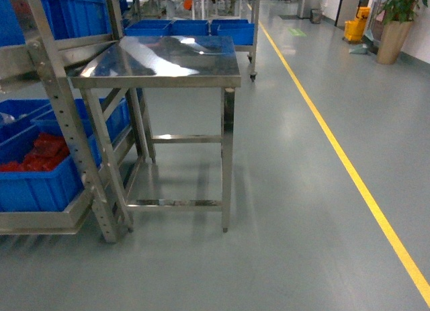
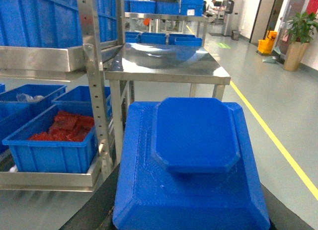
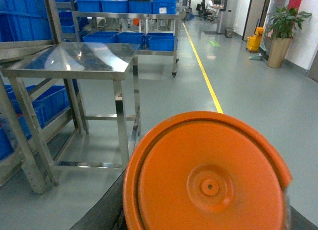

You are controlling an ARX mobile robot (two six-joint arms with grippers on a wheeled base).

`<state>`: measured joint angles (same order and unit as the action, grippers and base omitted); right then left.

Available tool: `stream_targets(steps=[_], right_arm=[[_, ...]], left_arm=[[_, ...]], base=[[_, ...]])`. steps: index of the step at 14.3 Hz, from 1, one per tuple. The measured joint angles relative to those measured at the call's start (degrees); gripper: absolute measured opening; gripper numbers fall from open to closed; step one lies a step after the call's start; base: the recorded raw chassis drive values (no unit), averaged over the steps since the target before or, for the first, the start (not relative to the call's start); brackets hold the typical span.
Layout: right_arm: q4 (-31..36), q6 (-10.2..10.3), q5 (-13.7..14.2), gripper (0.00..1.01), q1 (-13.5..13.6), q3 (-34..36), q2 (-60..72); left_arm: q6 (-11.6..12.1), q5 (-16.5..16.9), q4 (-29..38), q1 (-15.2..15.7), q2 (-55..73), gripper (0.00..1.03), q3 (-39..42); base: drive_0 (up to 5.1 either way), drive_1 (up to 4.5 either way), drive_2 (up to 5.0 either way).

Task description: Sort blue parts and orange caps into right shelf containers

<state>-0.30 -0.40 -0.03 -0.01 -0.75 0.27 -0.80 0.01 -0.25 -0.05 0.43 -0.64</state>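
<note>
A large blue part (image 2: 194, 155) with a raised octagonal top fills the lower left wrist view, and my left gripper (image 2: 191, 217) is shut on it, its fingers mostly hidden beneath. An orange cap (image 3: 208, 183), round with a small centre hole, fills the lower right wrist view; my right gripper (image 3: 206, 220) is shut on it. Neither gripper shows in the head view. Bright-blue containers sit on the steel shelf at the left; one (image 1: 37, 187) (image 2: 49, 155) holds red-orange pieces. More blue containers (image 1: 225, 30) stand on a shelf behind the table.
A bare steel table (image 1: 168, 59) (image 3: 74, 61) stands straight ahead, against the perforated shelf post (image 1: 70, 129). A yellow floor line (image 1: 349, 170) runs along the open grey floor on the right. A potted plant (image 1: 396, 25) and a yellow bucket (image 1: 355, 27) stand far back.
</note>
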Motion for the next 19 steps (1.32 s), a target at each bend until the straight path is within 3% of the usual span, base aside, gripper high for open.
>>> stream_targets(steps=[11,13,19], right_arm=[[0.00,0.02,0.00,0.43,0.00,0.00,0.00],[-0.09,0.00,0.00,0.43,0.00,0.00,0.00],[-0.02,0.00,0.15,0.43,0.00,0.00,0.00]], left_arm=[[0.00,-0.11,-0.15,0.00,0.00,0.41,0.00],[0.00,-0.07,-0.15,0.00,0.00,0.41,0.00],[0.00,-0.02,-0.20,0.00,0.00,0.41,0.00]], base=[[-0.1,4.03,-4.2],[0.0,0.00,0.0],[-4.8,2.65,2.6]])
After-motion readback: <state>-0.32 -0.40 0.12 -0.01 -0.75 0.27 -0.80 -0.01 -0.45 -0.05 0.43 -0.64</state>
